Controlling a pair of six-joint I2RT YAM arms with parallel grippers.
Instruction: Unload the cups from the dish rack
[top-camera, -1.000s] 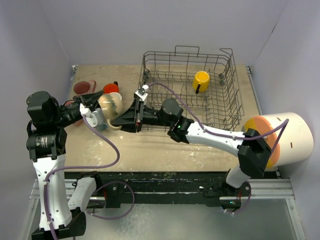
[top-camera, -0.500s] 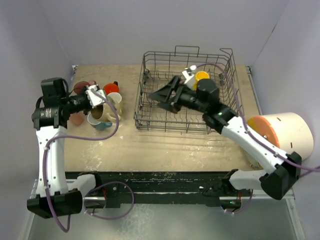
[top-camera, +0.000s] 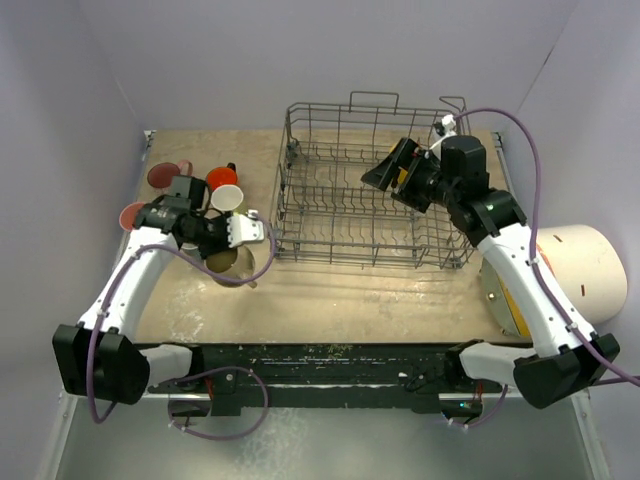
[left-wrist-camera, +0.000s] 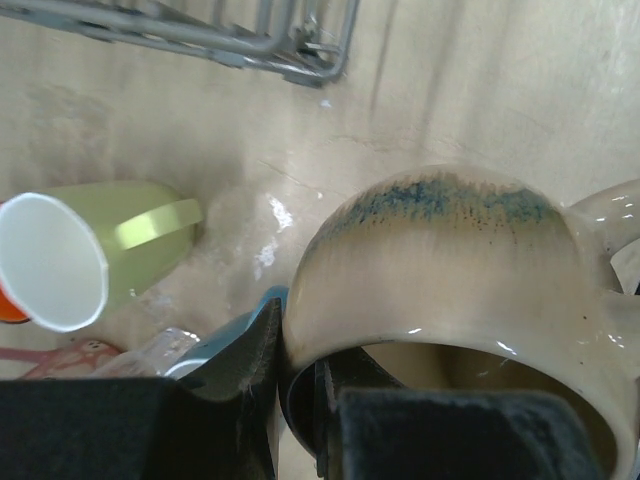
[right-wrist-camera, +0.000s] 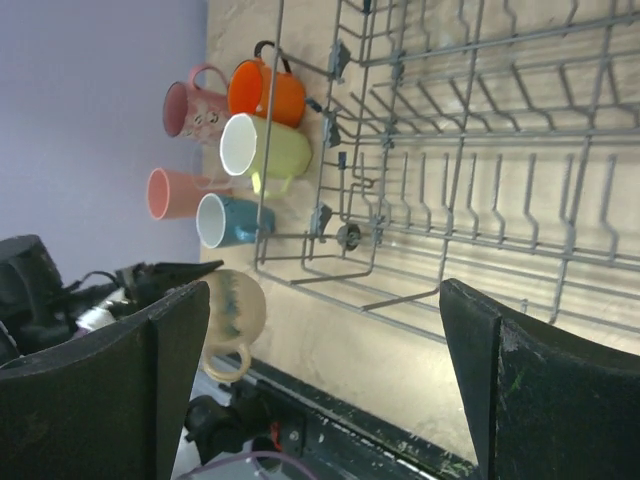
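Widest of all, the sandy, scuffed table (top-camera: 330, 300). On its far half, the dish rack (top-camera: 330, 200), upright and nearly bare inside. Only a sliver of a yellow cup (top-camera: 404, 180) showing in the far right part, mostly hidden under the right gripper (top-camera: 388, 168). Jaws there spread wide, nothing between them, hovering over the rack's wires. Out at the right edge, a big white cylinder (top-camera: 590, 265) lying on its side.

Over to the left, the left gripper (left-wrist-camera: 295, 372), pinched shut on the rim of the beige mug (left-wrist-camera: 440, 260), one finger inside and one outside, near the rack's near-left corner. Resting on the table or just above it? Hard to tell.

Beyond that, clustered on the table left of the rack: yellow-green cup (right-wrist-camera: 268, 150), orange cup (right-wrist-camera: 265, 90), pink mug (right-wrist-camera: 190, 108), pink tumbler (right-wrist-camera: 175, 192), blue cup (right-wrist-camera: 228, 220).
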